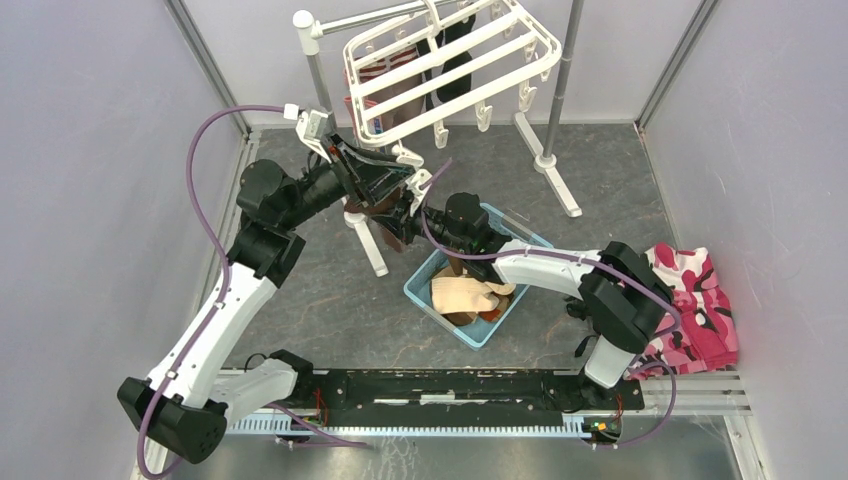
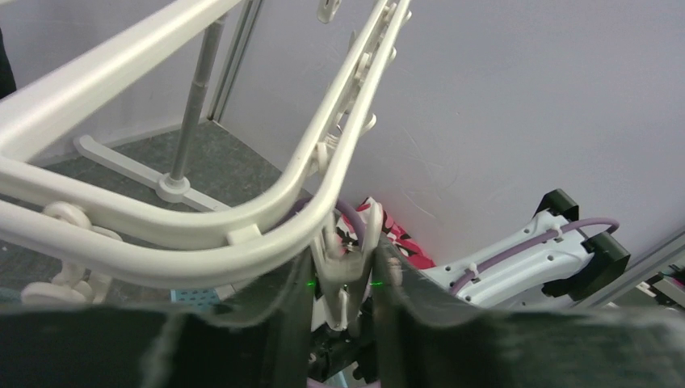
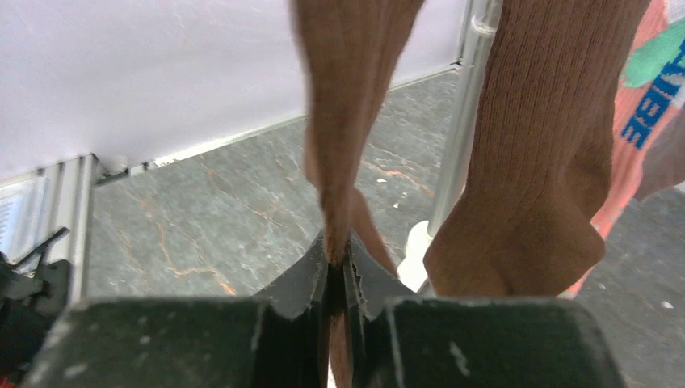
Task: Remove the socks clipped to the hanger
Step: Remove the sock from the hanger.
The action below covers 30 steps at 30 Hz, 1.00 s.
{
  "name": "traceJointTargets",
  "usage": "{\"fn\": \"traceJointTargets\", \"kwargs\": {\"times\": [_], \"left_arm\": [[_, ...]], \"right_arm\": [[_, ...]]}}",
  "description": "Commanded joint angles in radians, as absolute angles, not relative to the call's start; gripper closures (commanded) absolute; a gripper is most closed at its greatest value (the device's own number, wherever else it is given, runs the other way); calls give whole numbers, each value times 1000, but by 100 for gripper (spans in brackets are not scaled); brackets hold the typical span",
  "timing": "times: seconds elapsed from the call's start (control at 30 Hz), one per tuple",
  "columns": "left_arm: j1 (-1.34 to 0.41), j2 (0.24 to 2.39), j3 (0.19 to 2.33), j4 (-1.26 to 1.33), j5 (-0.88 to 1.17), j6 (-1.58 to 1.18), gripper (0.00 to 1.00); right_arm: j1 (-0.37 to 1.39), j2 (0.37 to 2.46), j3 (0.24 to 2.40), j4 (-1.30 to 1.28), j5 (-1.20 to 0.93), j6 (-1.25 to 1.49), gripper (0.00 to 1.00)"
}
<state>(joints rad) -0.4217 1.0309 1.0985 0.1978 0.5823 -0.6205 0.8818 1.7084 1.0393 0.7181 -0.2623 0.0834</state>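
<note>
Right gripper is pinched nearly closed on a plain brown sock, the cloth squeezed flat between its jaws. From there the sock runs straight up and away from the fingertips, so its long axis lies in line with the gripper's reach, and the free end drops below the jaws out of sight. Just to the gripper's right hangs a second brown sock, apart from the held one. Beyond it stand the grey pole and a coral sock at the far right edge.

Above the right gripper, the left gripper stands part-open, with a white clip between its fingers. I cannot tell whether they press the clip or only flank it. That clip dangles from the near corner of the hanger, whose bars stretch away past the fingertips.

My judgement is that the move turns on this line: the clip is above and the grip below, so the right arm, which has the sock, draws upward toward the hanger above it.
</note>
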Motion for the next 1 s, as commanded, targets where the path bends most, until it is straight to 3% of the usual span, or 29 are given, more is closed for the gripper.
{"fn": "traceJointTargets", "kwargs": {"times": [0.0,0.2,0.3,0.43,0.67,0.97], "left_arm": [[-420,1003,1133,115,570,-523,38],[-420,962,1135,-97,673,-350,1],[-421,940,1135,-235,849,-274,0],[-420,896,1145,-399,929,-139,0],[-420,801,1164,-534,845,-36,0],[-419,748,1120,-422,676,-134,0]], "right_arm": [[884,1683,1073,822,-330,198,96],[874,1593,1034,737,-395,274,100],[855,1536,981,734,-426,326,100],[824,1462,925,722,-453,364,100],[778,1336,904,612,-508,389,100],[706,1157,853,497,-606,414,100]]}}
